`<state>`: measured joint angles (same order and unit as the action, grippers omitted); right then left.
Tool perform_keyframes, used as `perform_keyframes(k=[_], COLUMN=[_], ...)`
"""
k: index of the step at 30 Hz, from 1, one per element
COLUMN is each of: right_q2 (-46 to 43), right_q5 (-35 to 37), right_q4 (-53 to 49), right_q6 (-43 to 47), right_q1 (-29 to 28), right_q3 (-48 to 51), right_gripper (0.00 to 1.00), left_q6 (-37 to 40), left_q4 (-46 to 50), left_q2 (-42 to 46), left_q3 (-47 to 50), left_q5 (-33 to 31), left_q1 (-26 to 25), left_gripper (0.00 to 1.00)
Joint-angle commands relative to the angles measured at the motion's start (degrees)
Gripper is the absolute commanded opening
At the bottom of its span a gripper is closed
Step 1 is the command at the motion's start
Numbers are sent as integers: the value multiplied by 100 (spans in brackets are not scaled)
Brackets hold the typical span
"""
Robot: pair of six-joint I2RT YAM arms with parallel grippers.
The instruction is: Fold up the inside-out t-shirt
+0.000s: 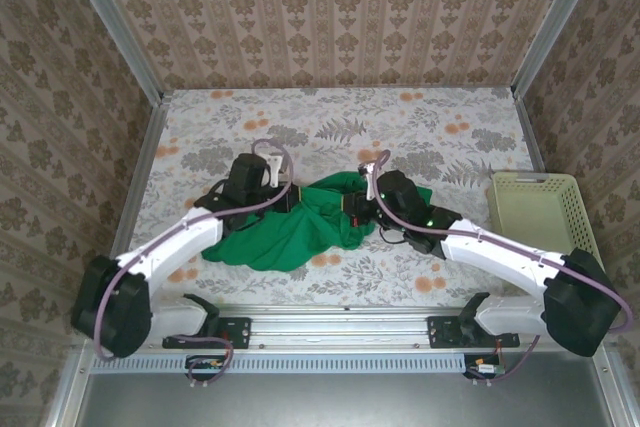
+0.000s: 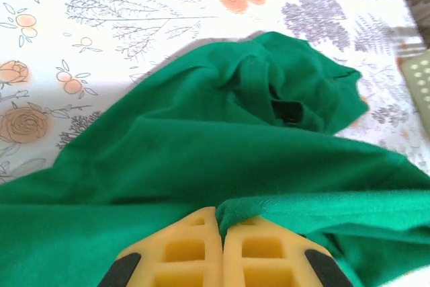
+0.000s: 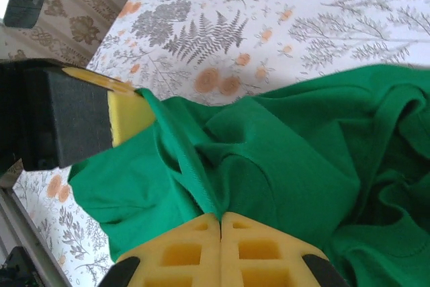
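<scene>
- Since the flowered table [image 1: 330,112] has bare room beyond the cloth and to either side of it, I judge the spreading should use that room and stay away from the pale basket [image 1: 497,209] at the right edge.
- The inside-out t-shirt [image 1: 300,232] lies bunched between the two arms, near the front edge of the table. It is wrinkled and not yet flat, and no fold looks started.
- The left gripper [image 2: 220,223] is clenched on a doubled edge of the shirt, with cloth caught between its pressed yellow pads.
- The right gripper [image 3: 220,223] is likewise clamped on a stitched hem [image 3: 189,160], which runs taut across to the left gripper's pad [image 3: 127,117].
- With both pinches close together on one edge, the sound move is probably to lift a little and draw the grippers apart evenly. That way the hem straightens without slipping from either grip.
- Which part of the shirt that hem belongs to I cannot tell.
</scene>
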<state>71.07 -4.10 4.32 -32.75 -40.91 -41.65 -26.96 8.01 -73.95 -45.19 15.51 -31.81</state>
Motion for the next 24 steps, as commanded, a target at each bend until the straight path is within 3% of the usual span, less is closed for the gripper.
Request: perform_keyframes(k=[1,10,14,18,24], right_q2=[334,2328,2934,3013,2828], right_q5=[-463,-843,-765,-672,-890], right_q4=[494,400,-128,-325,19], right_q6=[-380,-312,130,386,359], right_q1=[287,829,974,1030,1041], right_q3=[9,-1481,-2099,-2201,-1904], right_gripper=[0,0,0,0,0], left_q6=[275,72,-138,-488,-1081], left_q4=[809,1678,1805,1271,382], left_q2=[-430,-238,9,-203,-986], left_q3=[-456,-579,-727,-945,-1115], left_q5=[-733,-1568,-1756,-1284,-846], left_q1=[105,-60,-533,-1081,-1114], left_gripper=[2,29,37,39,38])
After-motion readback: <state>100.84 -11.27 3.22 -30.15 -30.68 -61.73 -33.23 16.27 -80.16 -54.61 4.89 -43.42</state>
